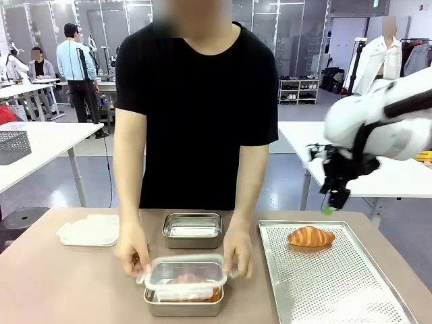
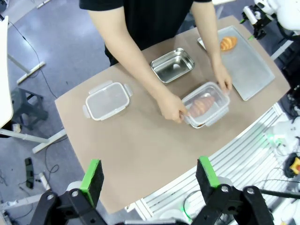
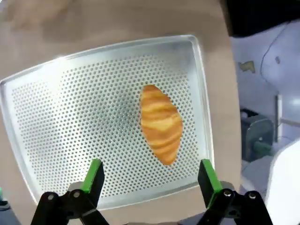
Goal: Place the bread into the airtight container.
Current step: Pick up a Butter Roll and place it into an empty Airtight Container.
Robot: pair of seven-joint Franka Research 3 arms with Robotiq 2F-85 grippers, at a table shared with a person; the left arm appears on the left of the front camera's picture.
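One bread, a golden croissant (image 1: 310, 236) (image 3: 161, 123) (image 2: 228, 43), lies on the perforated metal tray (image 1: 337, 290) (image 3: 70, 103). My right gripper (image 1: 334, 199) (image 3: 151, 177) hangs open above the tray's far end, a little short of the croissant in its wrist view. An airtight container (image 1: 183, 291) (image 2: 205, 104) of steel at the table's near edge holds another bread. The person's hands (image 1: 131, 253) press a clear lid onto it. My left gripper (image 2: 150, 173) is open, high above the table.
A second steel container (image 1: 192, 229) (image 2: 172, 64) stands open behind the first one. A clear plastic lid (image 1: 89, 229) (image 2: 107, 100) lies at the table's left. The person stands at the far edge, with both forearms over the table's middle.
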